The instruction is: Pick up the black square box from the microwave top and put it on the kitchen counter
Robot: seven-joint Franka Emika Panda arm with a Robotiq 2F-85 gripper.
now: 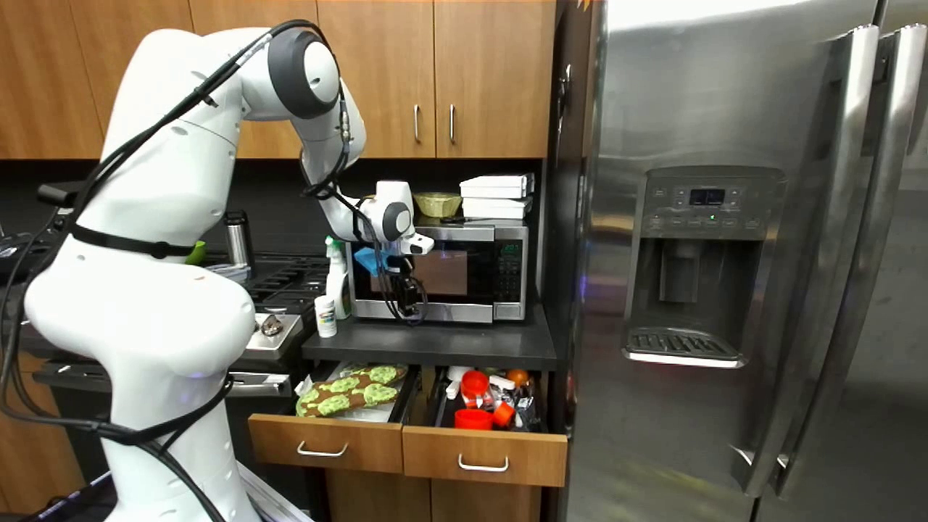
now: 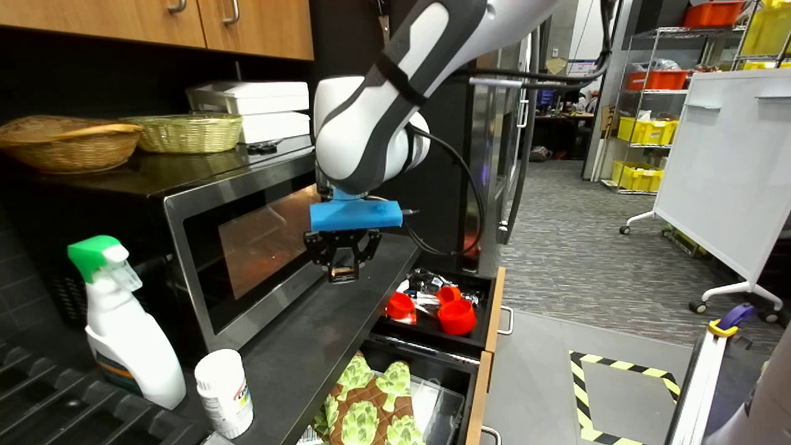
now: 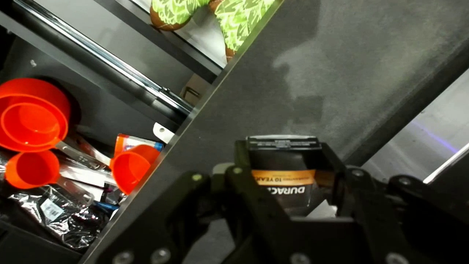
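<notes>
The black square box [image 3: 284, 176], with an orange band and Duracell lettering, sits between the fingers of my gripper [image 3: 283, 146] in the wrist view. Both fingers press its sides. In an exterior view my gripper [image 2: 343, 262] points down, and the box [image 2: 343, 275] shows at its fingertips. It hangs above the kitchen counter [image 2: 309, 340], with a shadow on the counter [image 3: 256, 91] in the wrist view. The microwave [image 2: 266, 241] stands behind the gripper; it also shows in an exterior view [image 1: 510, 272]. The box is too small to make out there.
A spray bottle [image 2: 130, 340] and a white canister [image 2: 224, 392] stand on the counter. Two drawers below are open, with oven mitts [image 1: 355, 391] and red measuring cups [image 1: 475, 418]. Baskets [image 2: 188, 133] and white containers [image 1: 496, 196] sit on the microwave. The fridge [image 1: 696, 94] stands beside.
</notes>
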